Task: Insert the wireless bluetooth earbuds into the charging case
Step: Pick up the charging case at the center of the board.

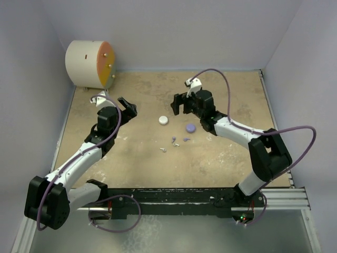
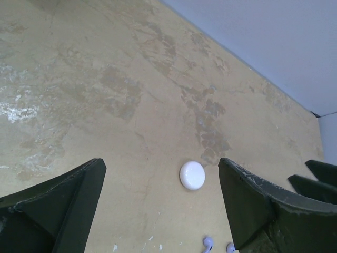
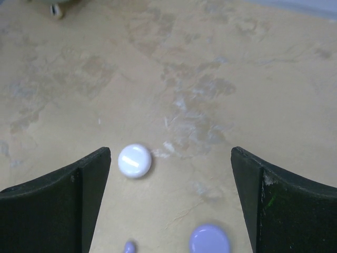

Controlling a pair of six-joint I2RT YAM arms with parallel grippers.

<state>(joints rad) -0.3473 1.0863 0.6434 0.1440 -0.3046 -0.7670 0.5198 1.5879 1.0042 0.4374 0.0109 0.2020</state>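
Two charging cases lie on the tan table as separate discs, a white one and a lilac one. Four tiny earbuds rest just in front of them: two lilac and two white. Two buds peek in at the bottom of the left wrist view, one bud in the right wrist view. My left gripper hovers open left of the white case. My right gripper hovers open behind the discs. Neither holds anything.
A big white drum with an orange face stands in the back left corner. Pale walls close off the table on the left, back and right. The right arm's dark fingers show at the right edge of the left wrist view.
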